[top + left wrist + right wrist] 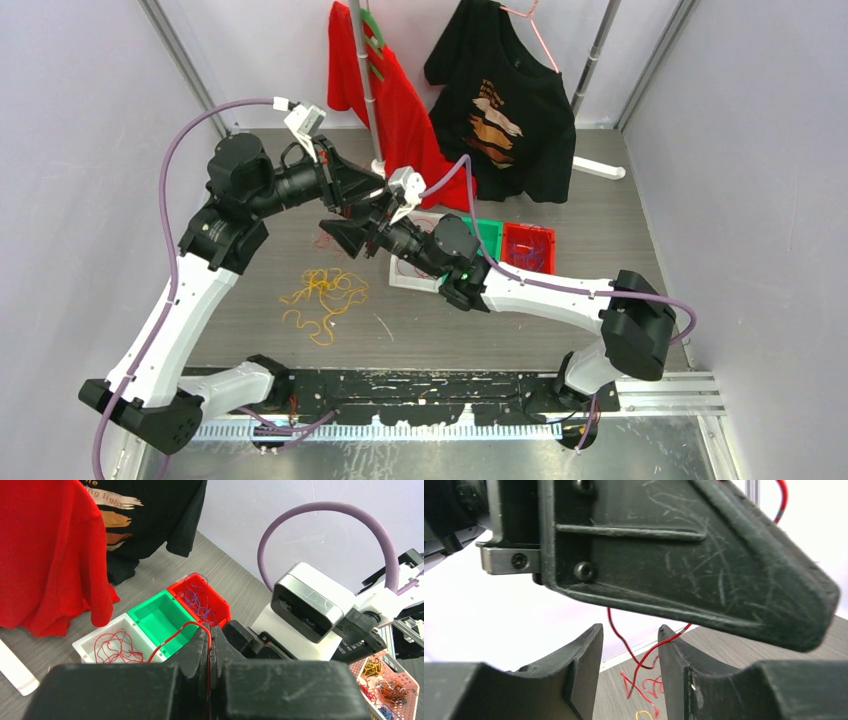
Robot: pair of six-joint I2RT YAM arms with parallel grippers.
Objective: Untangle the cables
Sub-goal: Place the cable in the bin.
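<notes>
Cables (114, 649), red, in white bin (100, 629), purple cables (197, 597) in red bin (223, 614)

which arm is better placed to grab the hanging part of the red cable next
Right. The right hand is open beside the left hand, the red cable seemingly dangling in the gap between its fingers. The left hand is shut on that cable higher up.

The red cable (170, 640) at the black left end effector (209, 632) matches the red cables (115, 647) in the white bin (82, 645), purple cables (197, 597) fill the red bin (220, 607) beside the green bin (155, 620), and yellow cables (322, 292) lie on the grey wood-grain bench (600, 230).
</notes>
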